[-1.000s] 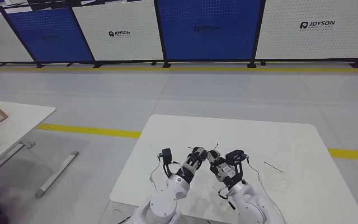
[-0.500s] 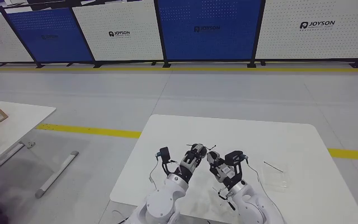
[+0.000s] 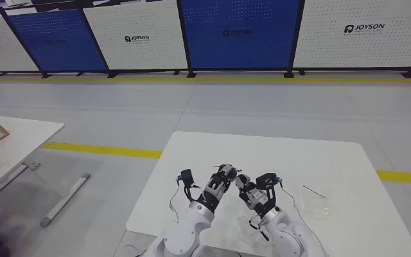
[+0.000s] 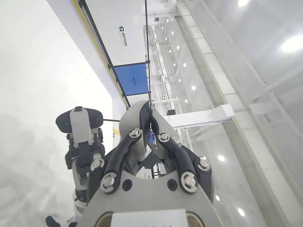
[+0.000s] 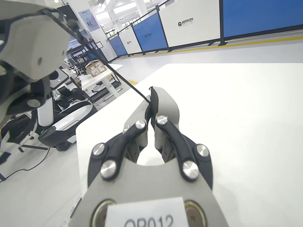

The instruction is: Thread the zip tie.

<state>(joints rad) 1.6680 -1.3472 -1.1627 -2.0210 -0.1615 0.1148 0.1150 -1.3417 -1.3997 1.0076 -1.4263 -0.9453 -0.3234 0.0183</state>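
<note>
A thin black zip tie (image 3: 229,169) is stretched between my two grippers above the front middle of the white table (image 3: 308,154). My left gripper (image 3: 225,173) is shut on the tie near its head end, with its fingertips (image 4: 144,112) pressed together. My right gripper (image 5: 151,95) is shut on the other end. From there the zip tie (image 5: 106,64) runs taut and slanted up to the left gripper's fingers (image 5: 30,41). In the left wrist view the right gripper (image 4: 79,119) sits close beside, with a short length of zip tie (image 4: 111,120) showing between the two.
A clear plastic bag (image 3: 316,204) lies on the table toward the right, with a spare black tie (image 3: 313,190) at its far edge. Another white table (image 3: 19,138) stands off to the left across the grey floor.
The two grippers have moved a little further apart, and the left arm's wrist has shifted slightly left. Both stay shut on the tie.
</note>
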